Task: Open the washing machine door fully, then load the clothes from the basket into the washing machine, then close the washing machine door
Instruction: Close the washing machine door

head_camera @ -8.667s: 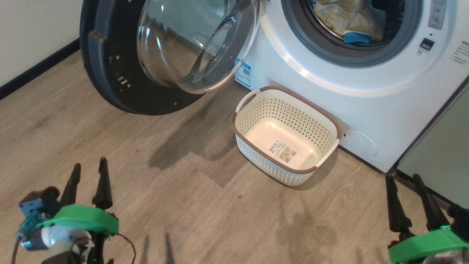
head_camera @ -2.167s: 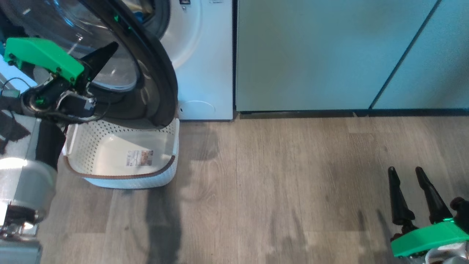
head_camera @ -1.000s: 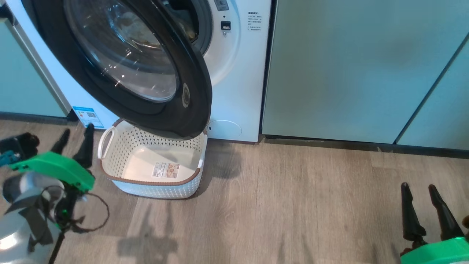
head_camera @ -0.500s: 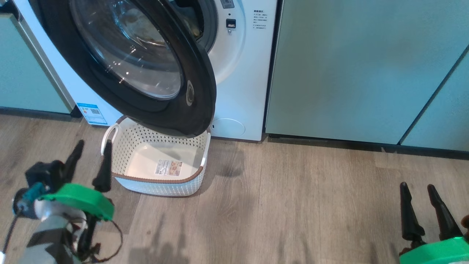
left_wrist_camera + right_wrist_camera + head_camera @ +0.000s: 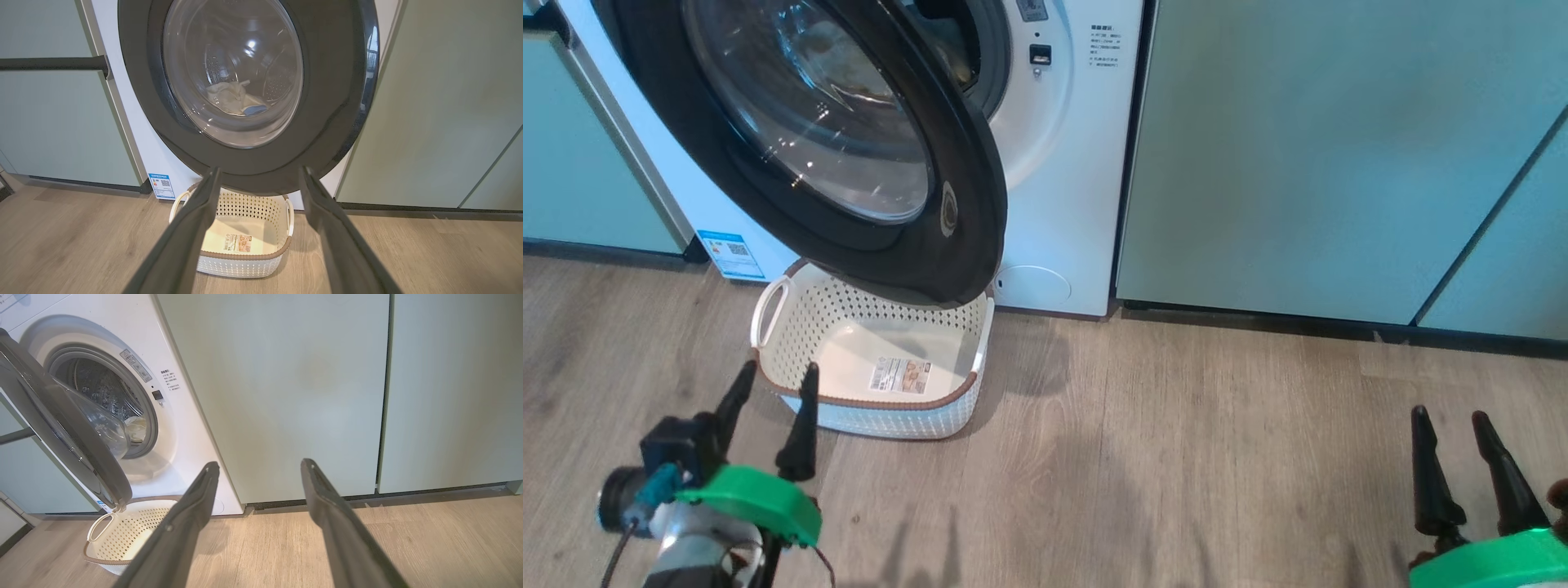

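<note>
Swung round from its wide-open stance of a few seconds back, the washing machine door [image 5: 964, 147] now shows its glossy outer face. The left hand [image 5: 778, 371] has dropped away from it to the lower left of the head view, fingers spread and holding nothing. The right hand [image 5: 1449, 415] sits at the lower right, likewise spread and empty.

The basket [image 5: 890, 420] stands on the floor [image 5: 1135, 457] at centre left, under the door's lower edge, bare but for its label. The clothes [image 5: 229, 94] lie in the drum, seen through the glass in the left wrist view.

Opening and loading look done to me. What's left is the last push, since the door's right edge stands off the washing machine [image 5: 1062, 188], with a dark gap at the upper middle. Hinged on its left, the door faces out toward the lower left. The basket's long side runs left to right along the machine's front, mouth up.
</note>
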{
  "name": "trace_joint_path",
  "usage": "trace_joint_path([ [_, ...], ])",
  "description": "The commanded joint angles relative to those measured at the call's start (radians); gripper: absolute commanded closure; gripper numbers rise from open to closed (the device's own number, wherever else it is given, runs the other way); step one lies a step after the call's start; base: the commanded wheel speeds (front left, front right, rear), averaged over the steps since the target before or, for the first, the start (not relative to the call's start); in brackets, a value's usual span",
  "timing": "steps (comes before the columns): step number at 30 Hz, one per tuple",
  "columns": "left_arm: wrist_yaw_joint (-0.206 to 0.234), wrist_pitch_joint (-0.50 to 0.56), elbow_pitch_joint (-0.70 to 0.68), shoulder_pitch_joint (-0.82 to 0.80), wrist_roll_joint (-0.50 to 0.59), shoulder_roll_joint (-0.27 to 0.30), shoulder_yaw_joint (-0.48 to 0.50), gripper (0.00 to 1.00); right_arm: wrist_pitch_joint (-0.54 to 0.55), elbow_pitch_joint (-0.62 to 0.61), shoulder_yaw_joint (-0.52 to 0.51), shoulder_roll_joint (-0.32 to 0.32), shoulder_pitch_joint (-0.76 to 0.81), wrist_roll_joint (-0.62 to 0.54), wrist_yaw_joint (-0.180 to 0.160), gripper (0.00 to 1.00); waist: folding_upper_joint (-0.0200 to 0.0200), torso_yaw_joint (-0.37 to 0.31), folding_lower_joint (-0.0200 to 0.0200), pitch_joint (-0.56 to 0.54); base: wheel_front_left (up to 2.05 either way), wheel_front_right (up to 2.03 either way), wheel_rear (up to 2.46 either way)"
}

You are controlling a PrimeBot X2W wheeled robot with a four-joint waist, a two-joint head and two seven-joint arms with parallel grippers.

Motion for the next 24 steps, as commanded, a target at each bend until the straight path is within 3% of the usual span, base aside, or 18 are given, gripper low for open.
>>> trace_joint_path([
  [1,-0.001,-0.009,-0.039,-0.025,0.009,0.010,0.044,0.00,-0.007,-0.032,0.016,-0.004,-0.012,-0.011,0.000,0.00,0.0000,0.001,-0.0001,-0.001,0.00,0.00,0.00],
  [24,-0.001,-0.009,-0.074,-0.012,0.016,-0.039,0.055,0.00,-0.007,-0.033,0.016,0.003,0.001,-0.009,0.000,0.00,0.0000,0.010,-0.0001,-0.002,0.00,0.00,0.00],
])
